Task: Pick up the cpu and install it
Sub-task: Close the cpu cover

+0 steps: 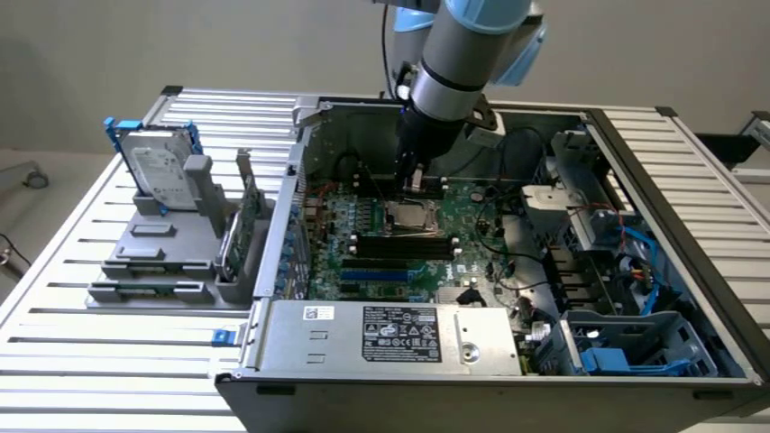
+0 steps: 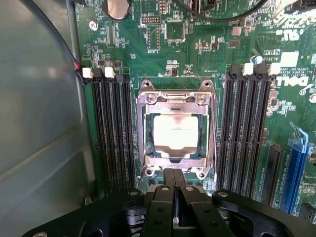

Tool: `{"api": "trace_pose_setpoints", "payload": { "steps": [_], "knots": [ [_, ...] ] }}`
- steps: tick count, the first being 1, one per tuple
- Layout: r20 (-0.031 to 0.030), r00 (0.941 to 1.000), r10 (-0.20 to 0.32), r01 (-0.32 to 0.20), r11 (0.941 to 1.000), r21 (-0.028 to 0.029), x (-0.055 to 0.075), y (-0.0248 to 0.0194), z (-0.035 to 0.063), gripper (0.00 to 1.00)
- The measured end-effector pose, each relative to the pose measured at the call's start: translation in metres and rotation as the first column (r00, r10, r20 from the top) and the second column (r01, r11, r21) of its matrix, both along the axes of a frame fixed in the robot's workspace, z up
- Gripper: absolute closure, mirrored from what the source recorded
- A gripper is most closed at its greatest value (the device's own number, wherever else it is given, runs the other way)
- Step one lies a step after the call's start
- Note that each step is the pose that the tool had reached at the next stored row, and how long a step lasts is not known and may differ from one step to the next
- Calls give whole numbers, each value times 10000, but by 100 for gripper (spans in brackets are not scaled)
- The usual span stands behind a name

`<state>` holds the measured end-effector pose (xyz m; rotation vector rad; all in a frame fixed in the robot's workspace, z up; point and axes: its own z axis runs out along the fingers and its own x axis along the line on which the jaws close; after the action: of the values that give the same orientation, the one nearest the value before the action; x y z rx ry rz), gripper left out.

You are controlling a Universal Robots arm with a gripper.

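Observation:
The cpu (image 2: 177, 136), a small square chip with a pale silver top, lies flat inside the metal-rimmed socket (image 2: 143, 129) on the green motherboard (image 2: 197, 54). My gripper (image 2: 174, 174) is shut with its two black fingers pressed together and nothing between them; their tips sit just at the socket's edge, beside the cpu. In the exterior view the gripper (image 1: 413, 185) hangs inside the open computer case, just above and behind the cpu (image 1: 406, 214).
Black memory slots (image 2: 111, 133) (image 2: 247, 133) flank the socket. A grey case wall (image 2: 39, 123) stands close by. The power supply (image 1: 385, 334) fills the case's near end, with drive bays and cables (image 1: 601, 271) on the exterior view's right. A hard drive (image 1: 162, 162) stands outside on a grey fixture.

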<state>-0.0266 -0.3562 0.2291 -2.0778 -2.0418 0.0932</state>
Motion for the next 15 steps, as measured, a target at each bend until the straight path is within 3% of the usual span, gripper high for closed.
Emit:
{"api": "trace_pose_setpoints", "payload": {
  "steps": [15],
  "knots": [
    [-37,10000,-24,24,10000,5,-54,0,-191,89]
  ]
}}
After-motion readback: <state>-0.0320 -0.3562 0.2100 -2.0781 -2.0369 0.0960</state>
